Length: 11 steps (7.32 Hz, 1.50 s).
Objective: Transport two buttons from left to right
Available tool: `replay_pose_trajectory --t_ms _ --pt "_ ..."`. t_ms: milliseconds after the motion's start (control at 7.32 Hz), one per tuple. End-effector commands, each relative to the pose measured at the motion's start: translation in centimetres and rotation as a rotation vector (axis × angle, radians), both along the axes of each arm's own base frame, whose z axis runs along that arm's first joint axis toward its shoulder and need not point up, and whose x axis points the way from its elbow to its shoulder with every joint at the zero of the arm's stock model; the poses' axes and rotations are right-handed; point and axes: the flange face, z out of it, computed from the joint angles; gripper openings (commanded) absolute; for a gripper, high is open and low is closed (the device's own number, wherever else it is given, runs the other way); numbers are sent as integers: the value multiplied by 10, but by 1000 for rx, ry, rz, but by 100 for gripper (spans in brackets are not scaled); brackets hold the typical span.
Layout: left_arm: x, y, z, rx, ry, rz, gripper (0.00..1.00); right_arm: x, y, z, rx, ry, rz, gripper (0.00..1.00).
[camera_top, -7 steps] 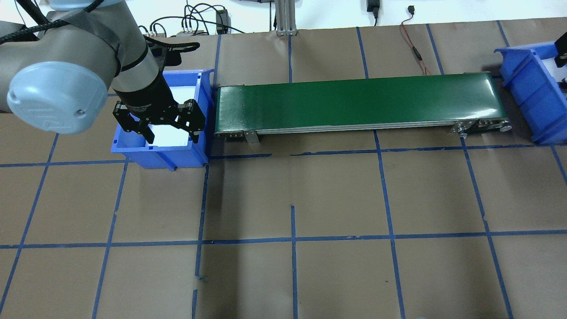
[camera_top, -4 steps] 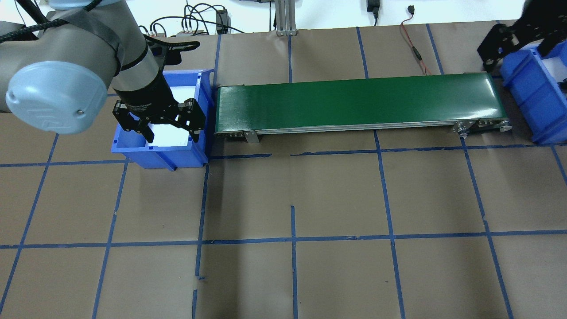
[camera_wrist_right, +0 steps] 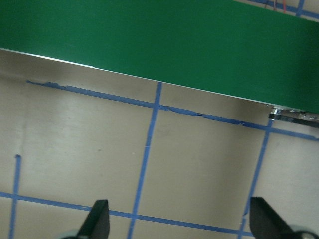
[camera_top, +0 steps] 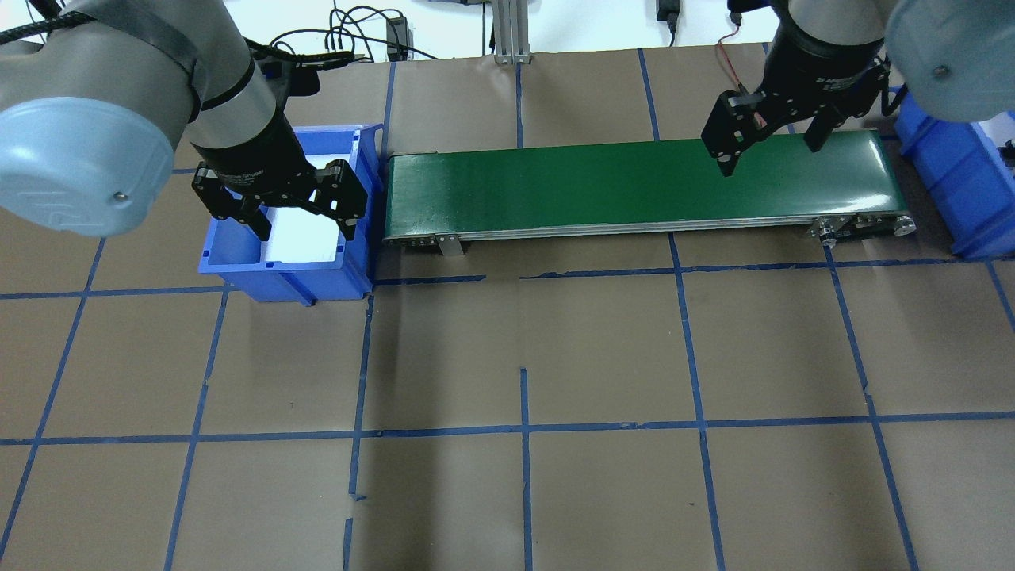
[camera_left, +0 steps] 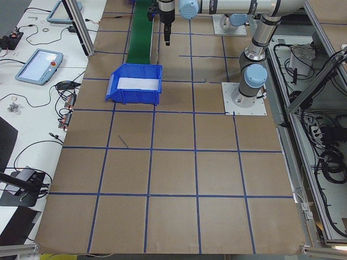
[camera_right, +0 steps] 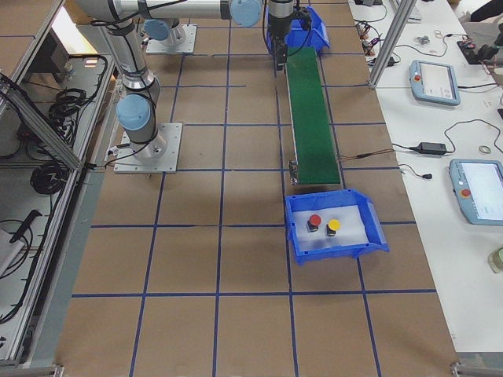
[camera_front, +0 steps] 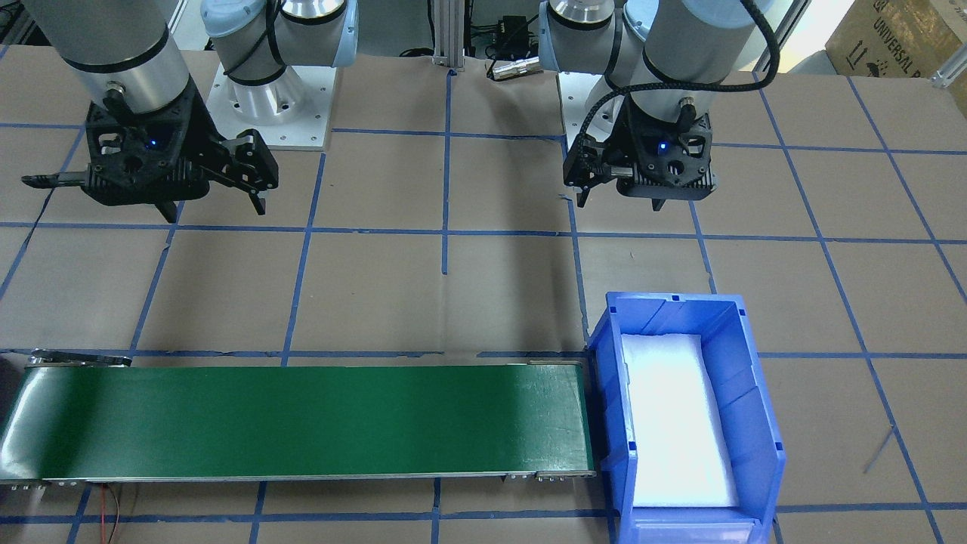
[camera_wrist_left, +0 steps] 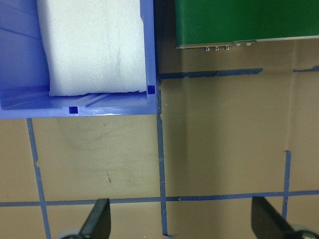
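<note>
Noted red button (camera_right: 314, 222) and yellow button (camera_right: 333, 226) side by side in right bin (camera_right: 338, 253) (transfer looked done). Opposite, left bin (camera_top: 277, 281) held only foam (camera_front: 672, 423). Both empty: left end effector (camera_top: 306, 232) and right end effector (camera_top: 771, 159) hung spread apart, probably because nothing remained to carry.

A green conveyor belt (camera_top: 634, 186) lies between a blue bin (camera_front: 755, 423), lined with white foam (camera_front: 676, 423), and a second bin (camera_top: 947, 178), on brown paper (camera_top: 603, 357) taped in squares.
</note>
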Motion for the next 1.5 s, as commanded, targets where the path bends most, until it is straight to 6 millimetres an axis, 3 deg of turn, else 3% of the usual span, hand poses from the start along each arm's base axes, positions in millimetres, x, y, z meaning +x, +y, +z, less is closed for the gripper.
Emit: replay_pose_trajectory --t_ms 0,273,1366 --pt "-12 5 18 -26 2 5 100 6 -6 -1 -35 -33 -104 100" --pt "-11 8 19 -26 4 12 100 -3 -10 2 -52 7 -98 100" --pt "-9 7 16 -24 -1 18 100 -5 -10 3 -75 26 -70 100"
